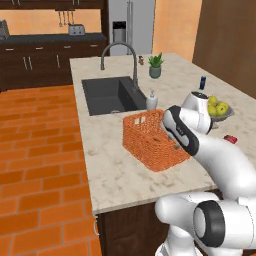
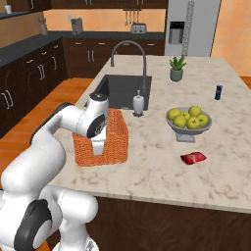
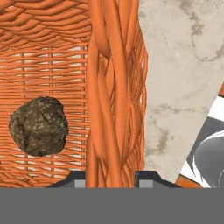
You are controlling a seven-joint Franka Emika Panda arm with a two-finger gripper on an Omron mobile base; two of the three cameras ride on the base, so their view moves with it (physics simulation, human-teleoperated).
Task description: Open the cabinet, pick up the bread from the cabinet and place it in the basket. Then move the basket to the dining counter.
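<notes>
Clearly the fingers (image 3: 111,177) pinch the basket's (image 1: 150,142) braided rim, one on either side of the wall. Bread (image 3: 39,126) lies on the basket floor, just left of that wall in the hand view. Basket stands on the countertop (image 2: 162,171), near its near-left edge, beside the sink (image 2: 122,90). Woven sides look light but springy, so the stiffer rim seems the best hold. Bare marble lies near and right; soap bottle (image 2: 138,104) and fruit bowl (image 2: 188,122) are farther off.
</notes>
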